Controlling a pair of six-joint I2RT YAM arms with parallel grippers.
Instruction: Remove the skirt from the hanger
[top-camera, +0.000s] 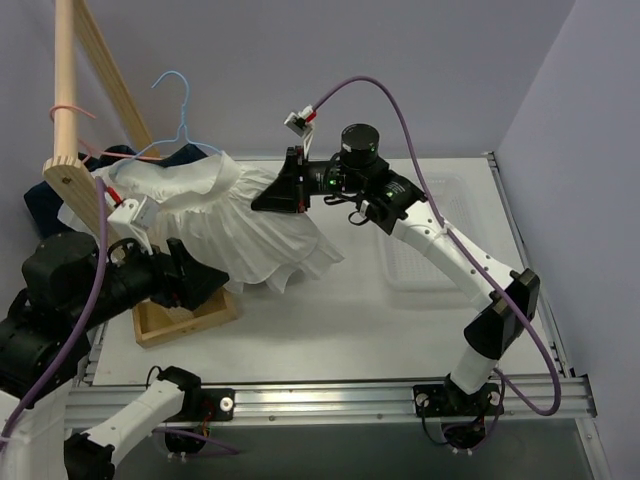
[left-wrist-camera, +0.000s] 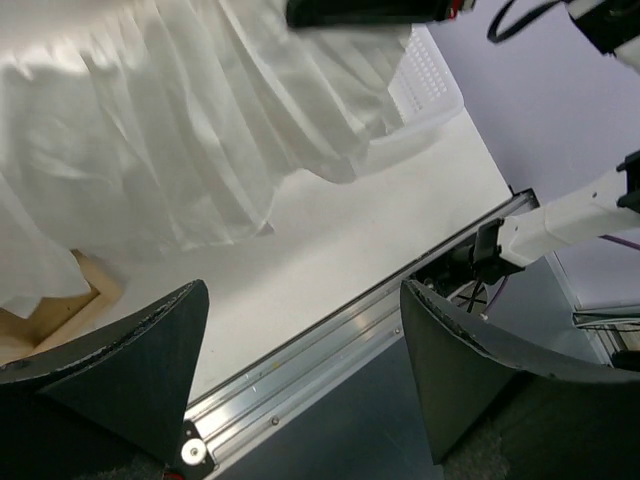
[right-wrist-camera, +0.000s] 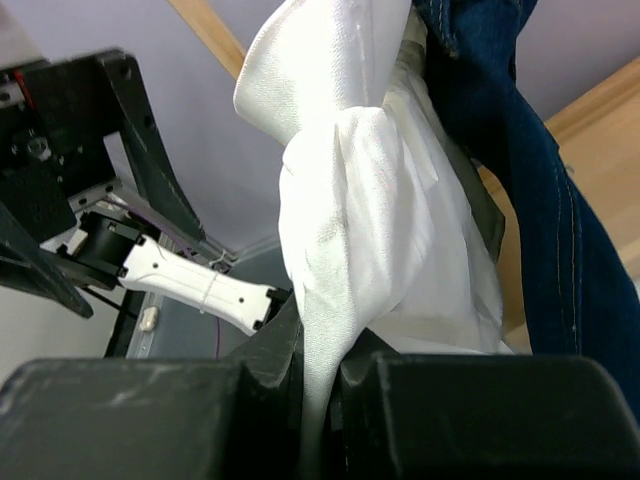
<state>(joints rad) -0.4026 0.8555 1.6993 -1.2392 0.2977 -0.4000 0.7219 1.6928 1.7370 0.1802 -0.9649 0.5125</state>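
The skirt (top-camera: 250, 230) hangs at about ten o'clock over the worktop (top-camera: 350, 320), draped from the hanger (top-camera: 178, 120), whose blue hook points to twelve. The right hand (right-wrist-camera: 320, 372) is pressed together on a fold of the white cloth at the skirt's three o'clock edge, with fabric bunched above its fingers. The left hand (left-wrist-camera: 302, 292) sits below the hem near seven o'clock, spread wide and holding nothing.

That cloth looks thin, light and limp. I'd expect it to slide and stretch under a pull rather than move in one piece, and the frills could snag on wire. The waist, close to the hanger's shoulders, seems the better place to grip, not the loose ruffles.

The hanger's lower bar is buried in the skirt, so I can't tell how the waistband sits on it. The denim garment (right-wrist-camera: 520, 150) behind is mostly covered, and the wooden rack (top-camera: 75, 120) cuts off the nine o'clock side.
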